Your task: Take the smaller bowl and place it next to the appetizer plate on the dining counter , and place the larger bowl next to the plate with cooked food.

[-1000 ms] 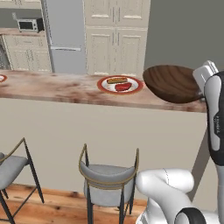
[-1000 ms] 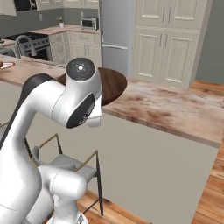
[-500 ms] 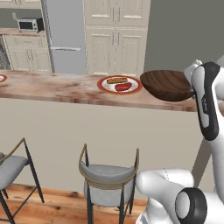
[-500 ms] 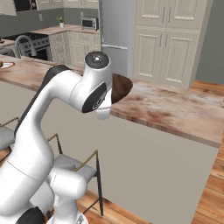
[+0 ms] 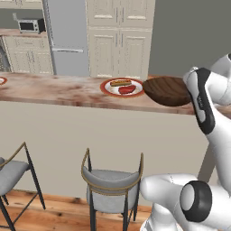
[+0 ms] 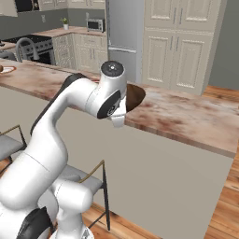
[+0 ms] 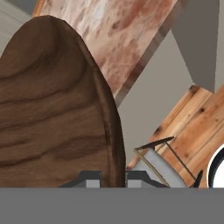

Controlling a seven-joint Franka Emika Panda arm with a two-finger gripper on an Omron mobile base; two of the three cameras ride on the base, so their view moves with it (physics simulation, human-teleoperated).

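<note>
Cream cabinets and a tall grey fridge [image 5: 67, 38] line the far wall of the kitchen, with a microwave [image 5: 28, 25] on the far-left worktop. Across the middle runs the dining counter [image 5: 67, 90], a long table with a pinkish veined marble top and a plain beige front. On it, right of centre in the left base view, sits a red-rimmed white plate with cooked food [image 5: 122, 86], holding a sausage and a red piece. Just to the right of that plate is the larger bowl [image 5: 167, 90], dark brown with clear wood grain; its left edge lies close beside the plate's rim, and whether it rests on the table or hangs just above it cannot be told. The white arm's wrist covers the bowl's right side. From the hand view the claw [image 7: 113, 178] is pinching the rim of the bowl [image 7: 52, 109], one finger on each side of the thin wooden wall. At the table's far-left end, the edge of another small plate [image 5: 2, 80] shows. Two grey-seated chairs [image 5: 110, 182] stand on the wooden floor below the table's near side.
</note>
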